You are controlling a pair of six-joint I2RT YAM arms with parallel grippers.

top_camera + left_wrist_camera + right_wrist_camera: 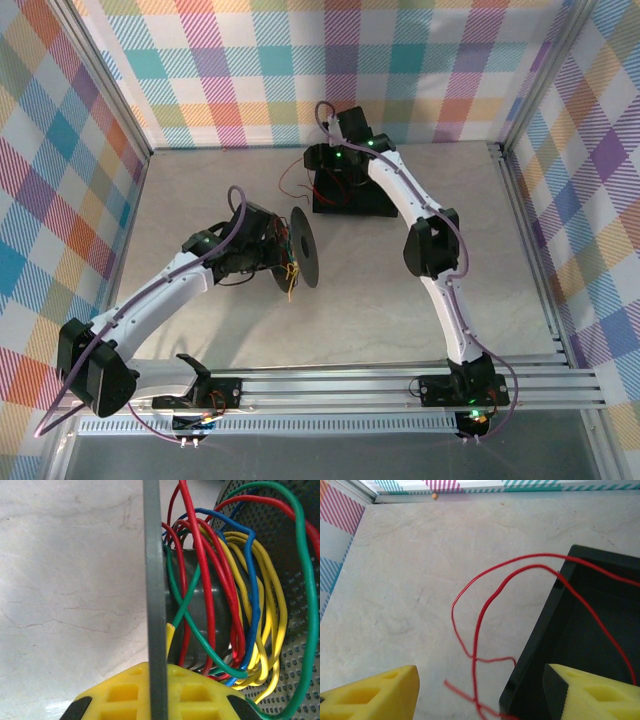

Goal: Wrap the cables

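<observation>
Now, my left fingers (120, 692) clamp the thin spool flange (154, 580), right arm (432, 250) outstretched, right fingers (375, 695) spread over looping red cable (478, 630).

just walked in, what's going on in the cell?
Left gripper is shut on the flange of a black spool, holding it on edge; red, yellow, blue and green cables are already wound on its core. Right gripper hangs open over a loose red cable that loops across the table and into a black box. That strand is not yet gripped.
</observation>
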